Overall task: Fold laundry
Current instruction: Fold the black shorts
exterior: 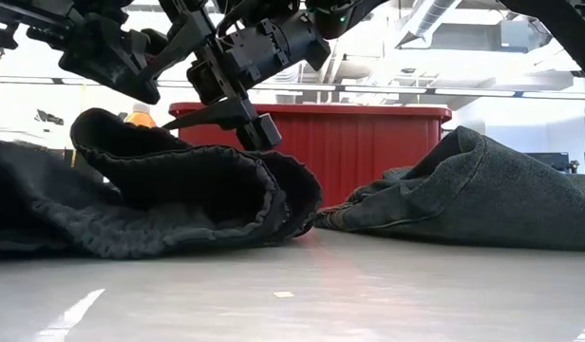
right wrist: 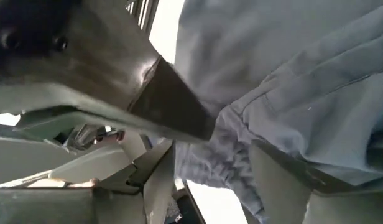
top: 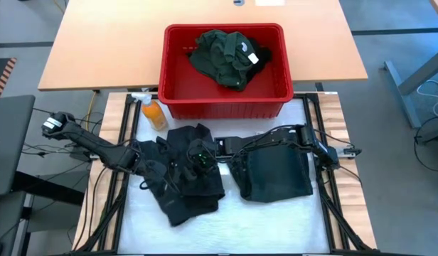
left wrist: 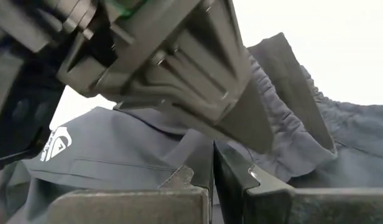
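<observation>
At centre frame, the spread right gripper (top: 205, 158) hovers over the crumpled black garment (top: 183, 178); the left gripper (top: 162, 158), pressed together, is just beside it.

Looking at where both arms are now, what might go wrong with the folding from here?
The left gripper and right gripper sit very close above the crumpled black garment, so they may collide. The right gripper's open fingers straddle an elastic hem and may grab only that edge. The orange bottle nearby could tip.
</observation>
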